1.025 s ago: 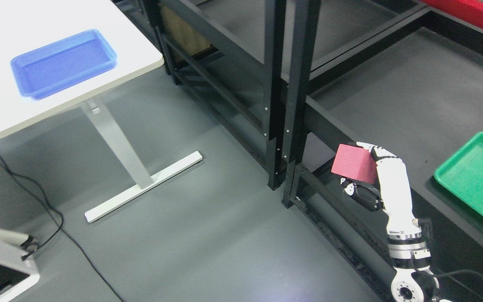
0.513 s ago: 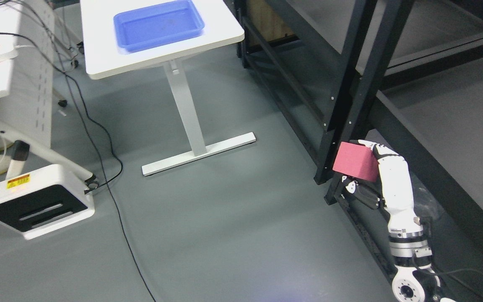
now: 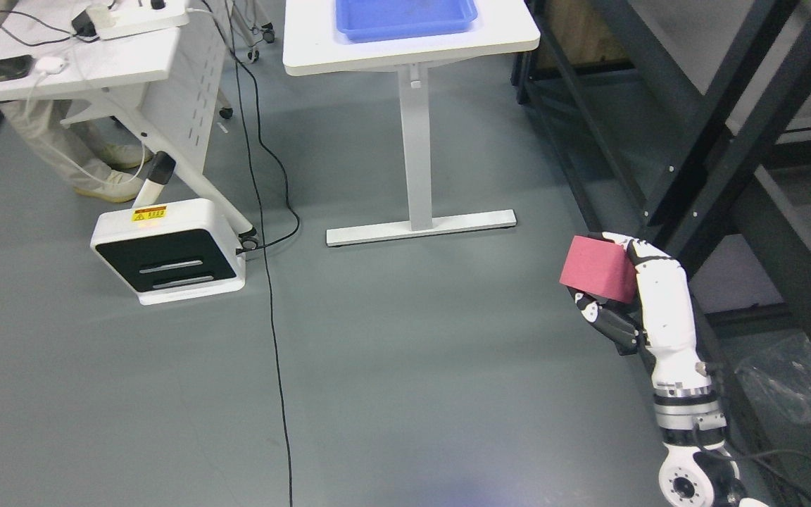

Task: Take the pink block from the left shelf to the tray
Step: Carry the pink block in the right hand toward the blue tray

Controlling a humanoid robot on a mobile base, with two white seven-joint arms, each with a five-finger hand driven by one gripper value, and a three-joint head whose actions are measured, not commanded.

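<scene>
My right hand (image 3: pixel 613 282) rises from the lower right and is shut on the pink block (image 3: pixel 597 268), holding it in the air above the grey floor. The blue tray (image 3: pixel 405 22) sits on a white table (image 3: pixel 412 49) at the top middle, far from the block; its far part is cut off by the picture's edge. My left arm does not show.
A black shelf frame (image 3: pixel 722 134) fills the right side, close behind my hand. The table's white pedestal foot (image 3: pixel 421 227) stands on the floor. A black cable (image 3: pixel 272 282) runs down the floor. A white box unit (image 3: pixel 170 250) and a desk (image 3: pixel 74 63) with a seated person's legs (image 3: pixel 60 141) are at the left.
The whole picture has swung left: the table and tray slid right and up, the green tray left the view, the desk and person appeared. My hand still holds the block.
</scene>
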